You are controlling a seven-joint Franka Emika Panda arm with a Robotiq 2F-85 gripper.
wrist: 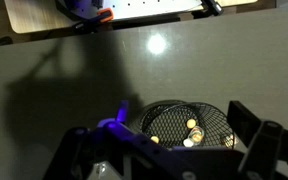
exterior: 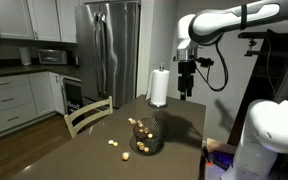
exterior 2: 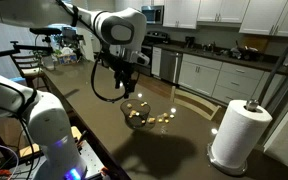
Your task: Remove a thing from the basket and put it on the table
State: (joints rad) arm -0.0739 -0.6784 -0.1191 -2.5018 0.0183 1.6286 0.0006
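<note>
The dark wire basket [exterior: 145,136] stands on the dark brown table [exterior: 89,155] and holds several small pale round pieces. It shows in both exterior views [exterior 2: 137,114] and in the wrist view [wrist: 189,125]. A few similar pieces [exterior: 114,145] lie loose on the table beside it [exterior 2: 165,118]. My gripper [exterior: 186,92] hangs open and empty in the air above the table, higher than the basket and off to its side [exterior 2: 124,88]. In the wrist view the open fingers [wrist: 162,128] frame the basket far below.
A white paper towel roll [exterior: 159,87] stands upright on the table near the gripper [exterior 2: 239,135]. A wooden chair [exterior: 87,115] sits at the table's edge. A steel fridge [exterior: 109,50] and pale kitchen counters [exterior 2: 214,70] stand behind. The white robot base [exterior: 269,130] is at the table's side.
</note>
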